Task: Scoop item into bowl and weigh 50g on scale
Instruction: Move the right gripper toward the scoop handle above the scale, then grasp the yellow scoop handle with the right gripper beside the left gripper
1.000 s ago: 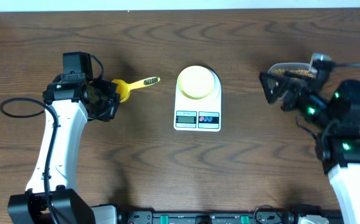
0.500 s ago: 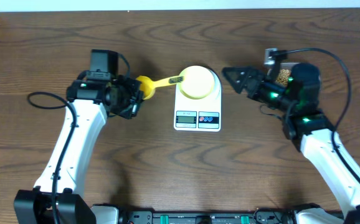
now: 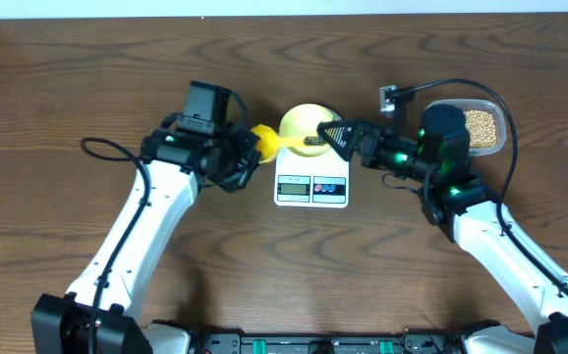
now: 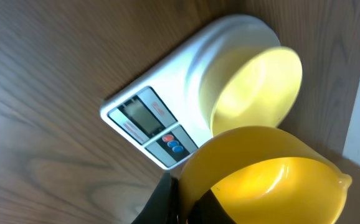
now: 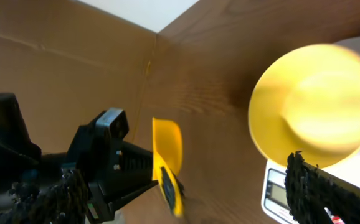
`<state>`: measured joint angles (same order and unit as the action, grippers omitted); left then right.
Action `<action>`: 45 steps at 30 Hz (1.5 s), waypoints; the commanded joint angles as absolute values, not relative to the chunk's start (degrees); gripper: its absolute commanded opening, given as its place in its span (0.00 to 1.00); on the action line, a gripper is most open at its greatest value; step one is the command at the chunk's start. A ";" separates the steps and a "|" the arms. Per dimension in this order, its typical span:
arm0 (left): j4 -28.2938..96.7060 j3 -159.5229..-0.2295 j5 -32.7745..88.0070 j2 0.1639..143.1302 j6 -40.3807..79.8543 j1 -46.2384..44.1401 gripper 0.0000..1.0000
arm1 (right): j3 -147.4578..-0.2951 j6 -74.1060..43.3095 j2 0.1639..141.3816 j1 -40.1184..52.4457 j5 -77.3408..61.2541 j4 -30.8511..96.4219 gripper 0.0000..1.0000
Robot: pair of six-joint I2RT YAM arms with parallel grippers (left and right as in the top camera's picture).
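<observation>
My left gripper [image 3: 243, 157] pinches the yellow scoop [image 3: 266, 144] near its head. The right gripper [image 3: 326, 138] is spread around the handle tip, just above the bowl [image 3: 302, 118] on the scale [image 3: 312, 197]. The beans [image 3: 481, 123] wait in the tub [image 3: 501, 110] behind my right wrist. If the left lets go too early, I reckon the scoop drops and knocks the bowl.

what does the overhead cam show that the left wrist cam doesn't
Only the overhead: both arms, the right gripper open at the handle end of the yellow scoop, and the clear tub of beans on the right side. Only the left wrist: a close look inside the scoop's cup, with no beans in it. Both: the scoop held in the left gripper, and the pale bowl sitting on the white scale.
</observation>
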<state>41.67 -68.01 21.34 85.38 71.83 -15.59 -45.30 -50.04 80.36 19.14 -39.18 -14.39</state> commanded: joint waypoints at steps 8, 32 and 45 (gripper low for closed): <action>40.10 -67.77 19.88 84.44 74.91 -17.72 0.08 | -46.39 -50.57 80.64 22.24 -36.75 -15.94 0.87; 38.30 -67.77 19.86 84.49 74.41 -20.60 0.08 | -46.39 -50.52 80.64 24.03 -34.61 -15.64 0.53; 38.85 -67.77 19.86 84.53 74.46 -20.60 0.08 | -46.39 -50.09 80.64 24.05 -31.62 -15.40 0.10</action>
